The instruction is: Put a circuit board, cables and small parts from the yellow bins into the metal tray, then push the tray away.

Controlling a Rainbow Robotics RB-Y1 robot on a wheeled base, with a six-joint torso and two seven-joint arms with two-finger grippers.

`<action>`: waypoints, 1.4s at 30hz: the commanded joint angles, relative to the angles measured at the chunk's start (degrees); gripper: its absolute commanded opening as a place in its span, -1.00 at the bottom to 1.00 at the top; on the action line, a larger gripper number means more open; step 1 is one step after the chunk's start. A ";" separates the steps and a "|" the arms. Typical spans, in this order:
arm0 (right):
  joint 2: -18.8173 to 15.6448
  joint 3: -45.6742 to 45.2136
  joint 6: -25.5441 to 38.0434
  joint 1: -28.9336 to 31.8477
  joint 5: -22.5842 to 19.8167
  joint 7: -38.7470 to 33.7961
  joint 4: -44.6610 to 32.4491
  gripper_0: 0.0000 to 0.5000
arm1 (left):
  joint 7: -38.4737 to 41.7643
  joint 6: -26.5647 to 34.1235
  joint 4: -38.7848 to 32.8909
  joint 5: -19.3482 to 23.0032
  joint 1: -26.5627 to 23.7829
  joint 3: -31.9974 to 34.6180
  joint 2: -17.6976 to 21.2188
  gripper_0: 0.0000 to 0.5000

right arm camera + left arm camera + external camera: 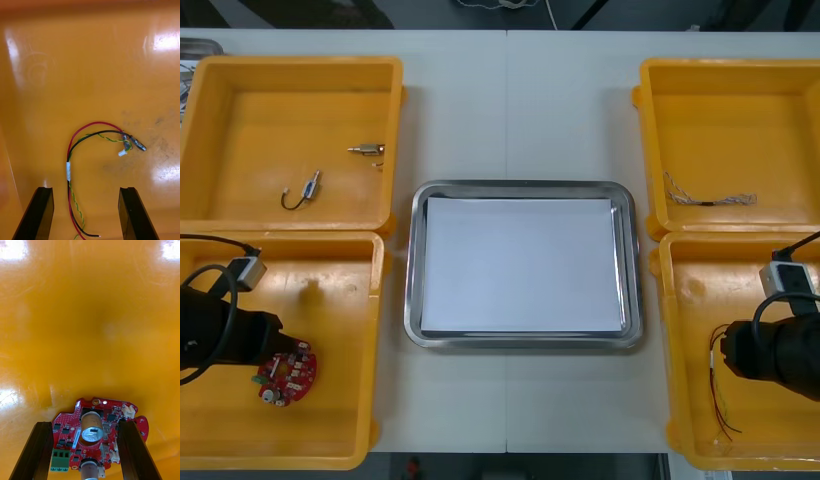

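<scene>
The table [510, 100] carries the metal tray [525, 190], white inside. In the near-left yellow bin [330, 420] beside the tray, the left gripper [85, 423] has its jaws open either side of the round red circuit board [64, 420], whose near edge is cut off and which the arm partly hides from above. In the near-right yellow bin [695, 330] beside the tray, the right gripper [86, 189], jaws open, straddles a red and black cable [69, 165] whose tail runs out of view.

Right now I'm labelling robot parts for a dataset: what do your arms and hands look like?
The left arm and right arm are bulky and black, each carrying a small grey box with a looping black cable. The left hand and right hand each have two flat, black fingers.
</scene>
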 commanded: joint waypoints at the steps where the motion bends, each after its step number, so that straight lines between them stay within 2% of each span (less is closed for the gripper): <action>1: 0.69 2.55 -1.47 2.19 1.31 -1.37 0.21 1.00 | 0.02 -1.78 1.00 -0.93 1.85 -1.36 -0.31 1.00; 17: 0.69 4.66 -12.11 4.13 0.61 -1.37 7.60 1.00 | -0.24 -4.33 1.26 -1.29 3.25 -2.50 -0.40 1.00; 26: 0.69 6.24 -14.13 6.33 0.78 -1.64 7.69 1.00 | -0.15 -5.64 1.26 -1.46 3.34 -3.12 -0.40 1.00; 27: 0.69 6.41 -14.30 6.41 0.78 -1.72 7.69 1.00 | -0.15 -5.56 1.26 -1.46 3.25 -3.12 -0.40 0.94; 30: 0.69 7.12 -14.92 6.76 1.13 -1.72 7.69 1.00 | -0.15 -5.56 1.26 -1.37 3.34 -3.12 -0.40 -0.75; 31: 0.69 7.20 -14.92 6.76 1.31 -1.64 7.69 1.00 | -0.07 -5.56 1.26 -1.37 3.25 -3.20 -0.49 -0.98; 42: 0.69 8.08 -15.36 6.85 3.24 -1.81 7.77 1.00 | 0.11 -5.82 1.17 -1.37 3.25 -3.12 -0.66 -1.00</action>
